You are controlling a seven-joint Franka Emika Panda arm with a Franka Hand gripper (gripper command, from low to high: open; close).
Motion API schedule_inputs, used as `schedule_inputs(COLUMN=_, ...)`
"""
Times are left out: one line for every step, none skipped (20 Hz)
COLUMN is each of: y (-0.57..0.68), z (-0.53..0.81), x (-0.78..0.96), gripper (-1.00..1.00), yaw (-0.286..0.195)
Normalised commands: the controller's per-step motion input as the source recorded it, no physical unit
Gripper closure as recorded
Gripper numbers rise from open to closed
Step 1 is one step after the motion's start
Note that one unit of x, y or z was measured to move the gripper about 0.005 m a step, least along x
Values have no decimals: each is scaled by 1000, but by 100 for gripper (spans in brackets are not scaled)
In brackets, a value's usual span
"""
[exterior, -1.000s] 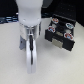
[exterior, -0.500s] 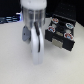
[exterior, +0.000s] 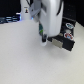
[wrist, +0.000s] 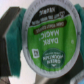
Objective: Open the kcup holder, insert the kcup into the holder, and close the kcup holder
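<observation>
- Kcup (wrist: 49, 34) filled the wrist view: round, mostly green foil lid with dark print and whitish rim.
- Held between the fingers (wrist: 11, 36), teal-green pads pressed on the sides.
- In the exterior view, seen only as a tiny green-and-white spot (exterior: 43, 38) at the tip of the gripper (exterior: 43, 36), just above the desk (exterior: 25, 57).
- Sat just left of the kcup holder (exterior: 65, 36) in the exterior view, close to its front corner; touching or not, could not tell.
- Kcup holder stood on the desk at the exterior view's right, black and boxy, pale marks on its front panels; drawer open or shut, could not tell through the blur.
- White arm (exterior: 50, 12) rose from the gripper toward the far edge.
- Dark clutter (exterior: 10, 19) lay along the far left, too blurred to name.
</observation>
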Motion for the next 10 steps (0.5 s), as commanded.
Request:
schedule_inputs(y=570, z=421, x=-91, gripper=100, yaw=72)
schedule_inputs(y=558, z=419, x=-118, gripper=100, yaw=74)
schedule_inputs(y=554, z=442, x=-129, gripper=100, yaw=68)
schedule_inputs(y=567, z=463, x=-117, gripper=100, yaw=59)
schedule_inputs(y=557, z=433, x=-125, gripper=100, yaw=59)
schedule_inputs(y=558, z=346, x=-152, gripper=100, yaw=55)
schedule_inputs(y=586, z=349, x=-102, gripper=100, yaw=48)
schedule_inputs(y=596, z=298, x=-98, gripper=100, yaw=47)
schedule_inputs(y=597, z=266, x=-130, gripper=100, yaw=46)
schedule_inputs(y=585, z=244, x=-146, gripper=100, yaw=51)
